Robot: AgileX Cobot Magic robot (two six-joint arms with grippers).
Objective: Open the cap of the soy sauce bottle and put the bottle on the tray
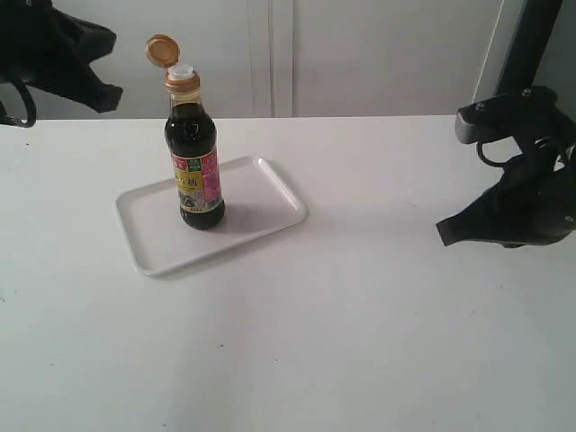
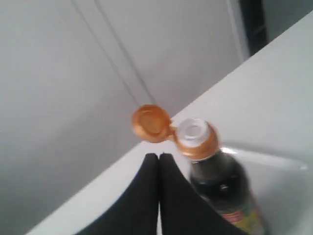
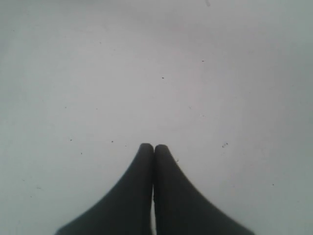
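The soy sauce bottle (image 1: 193, 171) stands upright on the white tray (image 1: 261, 211), left of the table's middle. Its copper-orange cap (image 1: 163, 49) is flipped open and tilts back to the left, and the white spout (image 1: 182, 71) shows. In the left wrist view the bottle (image 2: 222, 188), the cap (image 2: 150, 123) and the spout (image 2: 191, 133) are close ahead. My left gripper (image 2: 159, 155) is shut and empty, raised to the left of the cap and apart from it (image 1: 108, 97). Low over the table at the right edge, my right gripper (image 1: 443, 232) is shut on nothing (image 3: 153, 146).
The white table (image 1: 360, 342) spreads in front of the tray and between it and my right arm. A pale wall with vertical panel seams (image 1: 270, 54) rises behind the table's far edge.
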